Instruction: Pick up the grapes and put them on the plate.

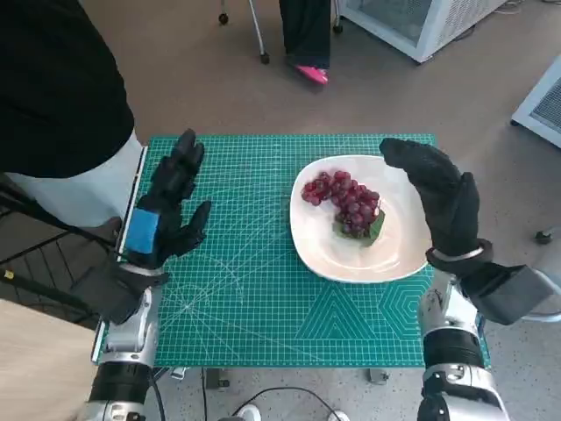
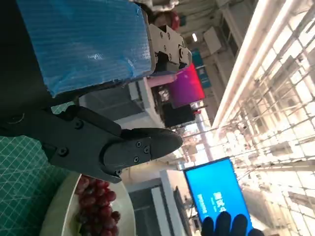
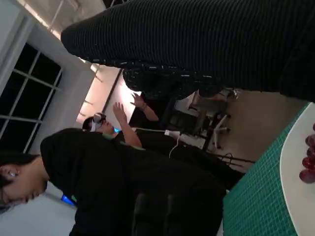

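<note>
A bunch of dark red grapes (image 1: 344,201) with a green leaf lies on the white plate (image 1: 324,249), right of the mat's centre. My right hand (image 1: 440,200) in its black glove hovers over the plate's right rim, fingers together and curved, holding nothing. My left hand (image 1: 168,208) is raised over the left part of the green mat, fingers apart and empty. In the left wrist view the grapes (image 2: 94,204) and the plate (image 2: 56,215) show beyond the black fingers (image 2: 128,150). The right wrist view catches the plate's rim (image 3: 295,182) and a few grapes (image 3: 309,160).
The green cutting mat (image 1: 254,289) covers the small table. A person in black sits close at the left (image 1: 53,79), and legs with a pink shoe (image 1: 311,74) stand beyond the table. White cabinets (image 1: 421,22) stand at the far right. People show in the right wrist view (image 3: 123,167).
</note>
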